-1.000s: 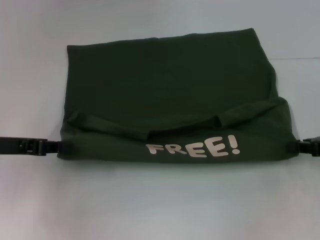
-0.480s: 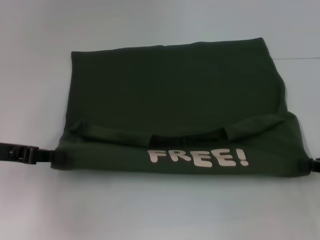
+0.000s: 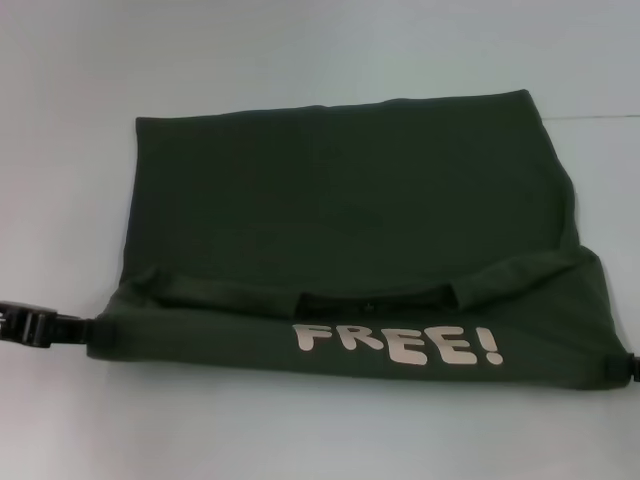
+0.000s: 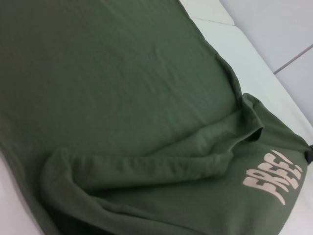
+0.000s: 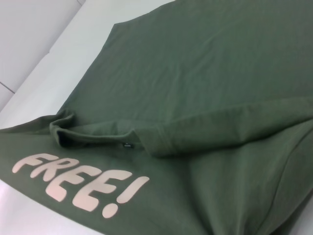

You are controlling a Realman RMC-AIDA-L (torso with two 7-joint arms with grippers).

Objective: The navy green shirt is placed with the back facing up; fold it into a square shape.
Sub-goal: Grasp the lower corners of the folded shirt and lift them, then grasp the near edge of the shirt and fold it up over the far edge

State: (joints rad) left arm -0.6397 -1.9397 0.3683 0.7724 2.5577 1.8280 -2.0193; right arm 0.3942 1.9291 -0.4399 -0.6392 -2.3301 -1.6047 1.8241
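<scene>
Navy green shirt (image 3: 350, 220) lay mid-tabletop (image 3: 300, 60), near collar end folded over, lettering up. Left gripper (image 3: 45, 328) and right gripper (image 3: 630, 368) sat at its near corners; fingers were nearly closed. Soft, limp, light cotton: likely grip at corners, both layers.

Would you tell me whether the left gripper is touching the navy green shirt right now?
Touching. In the head view the left gripper meets the near left corner of the navy green shirt, with no table showing between them.

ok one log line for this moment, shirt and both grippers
shirt: near edge folded up, FREE! showing | left gripper: at near-left corner | right gripper: at near-right corner
</scene>
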